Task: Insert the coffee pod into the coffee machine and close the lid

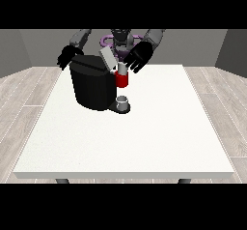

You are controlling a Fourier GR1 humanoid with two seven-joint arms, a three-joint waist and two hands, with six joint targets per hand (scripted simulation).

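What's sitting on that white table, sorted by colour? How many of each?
Black: 1, the coffee machine, its grey lid raised
Red: 1, the pod holder at the machine's front
Grey: 1, the small cup below it
Total: 3

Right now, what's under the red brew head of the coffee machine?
A small grey cup stands on the machine's base below the red brew head. The cup's inside can partly be seen.
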